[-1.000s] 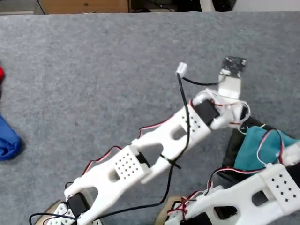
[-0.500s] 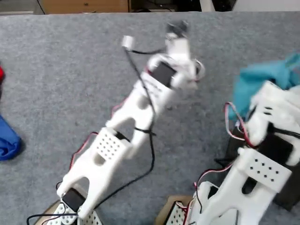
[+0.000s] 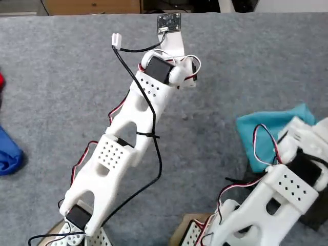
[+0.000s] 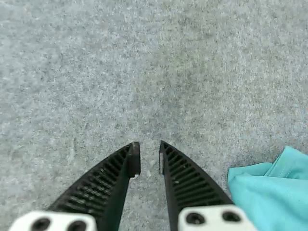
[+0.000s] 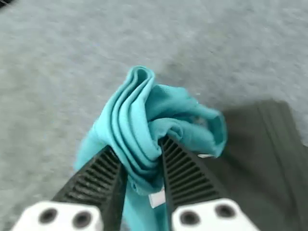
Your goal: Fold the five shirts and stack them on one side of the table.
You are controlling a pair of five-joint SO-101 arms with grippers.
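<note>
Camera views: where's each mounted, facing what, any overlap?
High view: fixed overhead, looking down on grey table; shows left arm, right arm.
Left wrist view: on the left arm, looking past the left pincer at bare table.
Right wrist view: on the right arm, facing the right pincer shut on the teal shirt, by dark cloth.
Shared: teal shirt in all three.

White perforated shells (image 3: pixel 119 159), black servos (image 3: pixel 159 69), red-black wiring (image 3: pixel 148 135), ribbed tool fingers (image 4: pixel 115 180).

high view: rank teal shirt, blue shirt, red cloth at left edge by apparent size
1. teal shirt, partly under an arm
2. blue shirt, cut by the left edge
3. red cloth, a sliver at the edge
Both edge items are cropped, so their true sizes are unsure.
</note>
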